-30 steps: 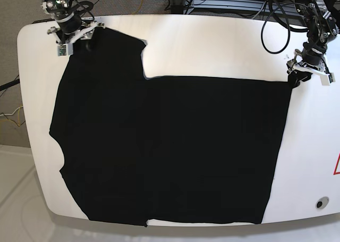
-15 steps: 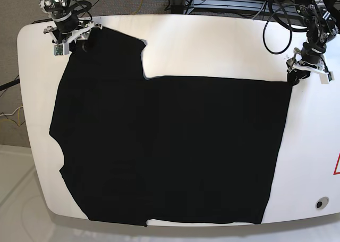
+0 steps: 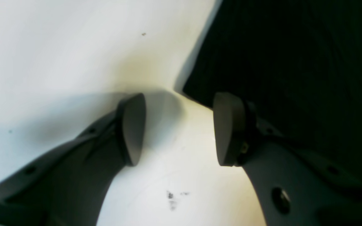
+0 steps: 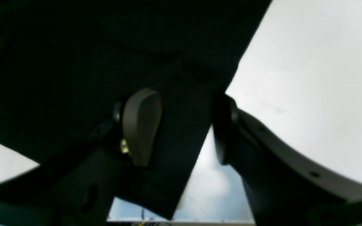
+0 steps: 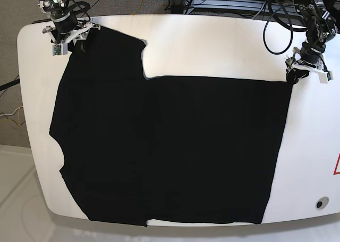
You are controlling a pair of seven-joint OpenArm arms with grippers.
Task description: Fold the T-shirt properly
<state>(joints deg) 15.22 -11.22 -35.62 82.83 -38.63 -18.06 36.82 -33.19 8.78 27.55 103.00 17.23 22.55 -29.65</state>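
Base view | black T-shirt [image 5: 170, 146] below both hands | left gripper [image 3: 176, 130], right gripper [image 4: 184, 127] parted, empty | we risk left pinch missing corner, being offset

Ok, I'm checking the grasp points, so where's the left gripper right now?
In the base view, the left gripper is at the upper right, by the T-shirt's upper right corner.

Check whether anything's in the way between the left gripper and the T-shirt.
Nothing visible stands between the left gripper and the T-shirt; its open jaws are right at the shirt's corner.
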